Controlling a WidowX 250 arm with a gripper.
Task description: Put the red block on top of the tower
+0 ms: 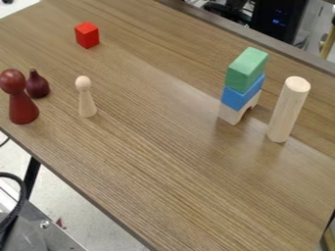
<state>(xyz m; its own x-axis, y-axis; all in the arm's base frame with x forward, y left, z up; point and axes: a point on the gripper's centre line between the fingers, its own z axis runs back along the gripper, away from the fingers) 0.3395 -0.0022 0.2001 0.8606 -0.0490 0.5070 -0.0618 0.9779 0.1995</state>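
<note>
The red block (pixel 87 35) lies by itself on the wooden table near its upper left part. A tower stands at the right: a pale wooden arch block (pixel 231 114) at the bottom, a blue block (pixel 242 94) on it, and a green block (pixel 247 68) on top.
An upright wooden cylinder (pixel 287 110) stands close to the right of the tower. At the left are a dark red peg figure (pixel 23 105), a small maroon pear-shaped piece (pixel 38 86) and a pale peg figure (pixel 86 100). The table's (pixel 163 166) near edge runs diagonally at lower left.
</note>
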